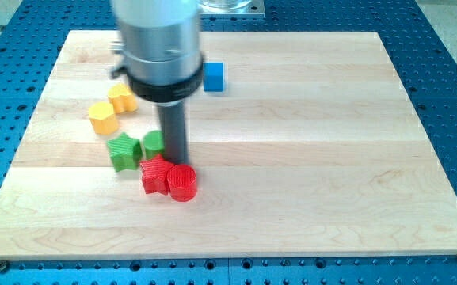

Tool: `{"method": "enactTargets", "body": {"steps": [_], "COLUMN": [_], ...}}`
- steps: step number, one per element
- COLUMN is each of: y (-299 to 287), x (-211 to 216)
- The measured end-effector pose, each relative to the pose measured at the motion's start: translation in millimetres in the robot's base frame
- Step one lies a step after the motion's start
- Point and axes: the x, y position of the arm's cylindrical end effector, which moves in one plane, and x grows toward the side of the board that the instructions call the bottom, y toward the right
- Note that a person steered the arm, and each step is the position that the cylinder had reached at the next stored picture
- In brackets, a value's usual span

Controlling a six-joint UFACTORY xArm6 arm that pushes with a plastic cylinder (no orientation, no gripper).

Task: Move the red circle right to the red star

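Wooden board [307, 158]: red circle [182, 183] touching red star [155, 174].

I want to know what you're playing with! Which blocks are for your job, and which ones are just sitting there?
For the job: red circle, red star, touching; my tip just behind them.

Just lying about: green star, green block, two yellow blocks, blue cube.

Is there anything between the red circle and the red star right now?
Nothing visible. The red circle block already sits against the red star block, on its right in the view. My tip is just behind them.
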Motion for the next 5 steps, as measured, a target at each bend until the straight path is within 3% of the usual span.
{"method": "enactTargets", "body": {"steps": [3,4,5], "y": [-25.2,11.2,-41.6], "x": [-47.7,-73.2,-72.2]}}
